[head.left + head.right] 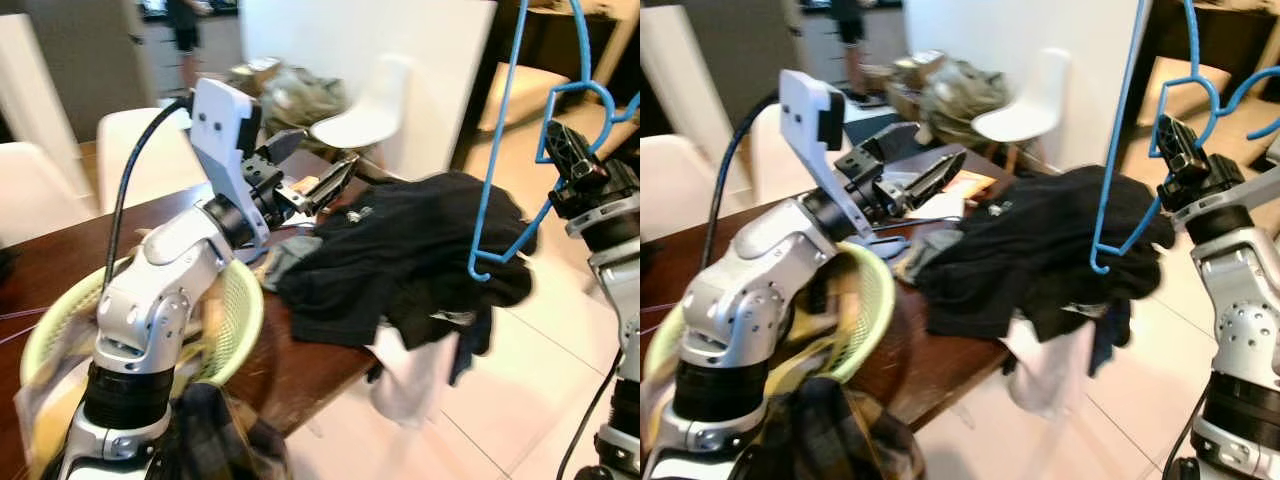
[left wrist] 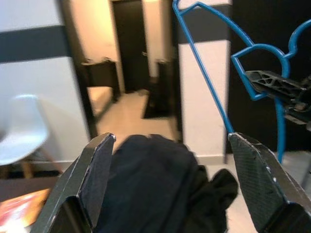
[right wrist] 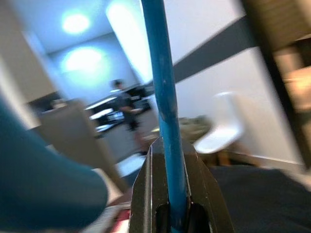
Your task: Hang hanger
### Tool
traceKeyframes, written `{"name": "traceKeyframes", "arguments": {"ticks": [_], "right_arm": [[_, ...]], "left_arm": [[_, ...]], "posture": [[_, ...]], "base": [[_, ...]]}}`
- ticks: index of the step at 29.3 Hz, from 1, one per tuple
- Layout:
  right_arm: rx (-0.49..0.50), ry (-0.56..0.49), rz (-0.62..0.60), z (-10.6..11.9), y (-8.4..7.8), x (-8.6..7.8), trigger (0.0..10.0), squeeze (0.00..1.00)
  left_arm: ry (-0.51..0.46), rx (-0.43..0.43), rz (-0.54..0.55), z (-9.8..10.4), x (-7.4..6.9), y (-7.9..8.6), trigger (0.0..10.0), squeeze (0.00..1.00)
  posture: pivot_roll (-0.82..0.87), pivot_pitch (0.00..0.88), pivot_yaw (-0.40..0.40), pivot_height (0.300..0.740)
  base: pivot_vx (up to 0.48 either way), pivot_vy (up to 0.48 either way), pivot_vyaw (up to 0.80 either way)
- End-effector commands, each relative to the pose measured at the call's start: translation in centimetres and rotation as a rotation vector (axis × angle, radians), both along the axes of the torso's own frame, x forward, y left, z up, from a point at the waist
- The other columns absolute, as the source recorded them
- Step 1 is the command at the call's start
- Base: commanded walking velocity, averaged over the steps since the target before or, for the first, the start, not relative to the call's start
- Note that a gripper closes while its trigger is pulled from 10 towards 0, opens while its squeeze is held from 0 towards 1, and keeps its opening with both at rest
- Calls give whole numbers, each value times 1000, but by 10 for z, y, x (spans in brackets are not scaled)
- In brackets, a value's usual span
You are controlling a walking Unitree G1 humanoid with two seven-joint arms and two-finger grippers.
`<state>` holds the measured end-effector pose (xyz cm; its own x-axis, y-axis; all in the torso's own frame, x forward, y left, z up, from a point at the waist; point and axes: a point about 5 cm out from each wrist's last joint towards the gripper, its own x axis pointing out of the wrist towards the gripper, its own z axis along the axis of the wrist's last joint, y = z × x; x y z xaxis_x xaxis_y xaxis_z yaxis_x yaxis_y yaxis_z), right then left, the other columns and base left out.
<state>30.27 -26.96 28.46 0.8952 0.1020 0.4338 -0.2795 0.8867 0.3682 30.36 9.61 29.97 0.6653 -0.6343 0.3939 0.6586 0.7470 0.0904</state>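
1. Left eye view: the right end effector is clamped on the blue hanger, held raised beside the counter, above the black clothes.
2. Left wrist view: the left end effector is spread wide, empty.
3. Right wrist view: the hanger's bar sits firmly pinched; I'd keep it upright and lead with the hook.
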Motion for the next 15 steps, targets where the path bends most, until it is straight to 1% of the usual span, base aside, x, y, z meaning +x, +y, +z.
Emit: {"name": "traceKeyframes", "arguments": {"ticks": [1,4,7,8,9,10,13,15], "right_arm": [[-20,35,-20,-10,4,3,10000,0],[-38,55,-25,-17,8,4,10000,0],[-60,59,-23,-22,13,4,10000,0],[-66,60,-23,-25,17,4,10000,0],[-68,77,-10,-32,22,4,10000,0],[-72,89,-4,-35,24,4,10000,0],[-79,92,-5,-37,25,4,10000,0],[-94,111,22,-46,34,4,10000,0]], "left_arm": [[28,20,50,-10,6,4,10000,0],[51,35,72,-17,9,5,10000,0],[74,1,87,-21,11,5,10000,0],[81,-14,116,-22,12,7,10000,0],[91,-42,172,-22,17,12,10000,0],[97,-53,197,-22,20,14,10000,0],[94,-49,208,-23,21,15,10000,0],[95,-45,274,-23,28,19,10000,0]], "posture": [[-104,0,1,740],[-104,0,2,740],[-105,0,1,740],[-107,0,1,740],[-108,0,0,740],[-108,0,0,740],[-108,0,0,740],[-112,0,4,740]], "base": [[0,0,-800],[0,0,-800],[0,0,-800],[0,-262,0],[0,-412,0],[0,-412,0],[0,-430,0],[0,-450,0]]}}
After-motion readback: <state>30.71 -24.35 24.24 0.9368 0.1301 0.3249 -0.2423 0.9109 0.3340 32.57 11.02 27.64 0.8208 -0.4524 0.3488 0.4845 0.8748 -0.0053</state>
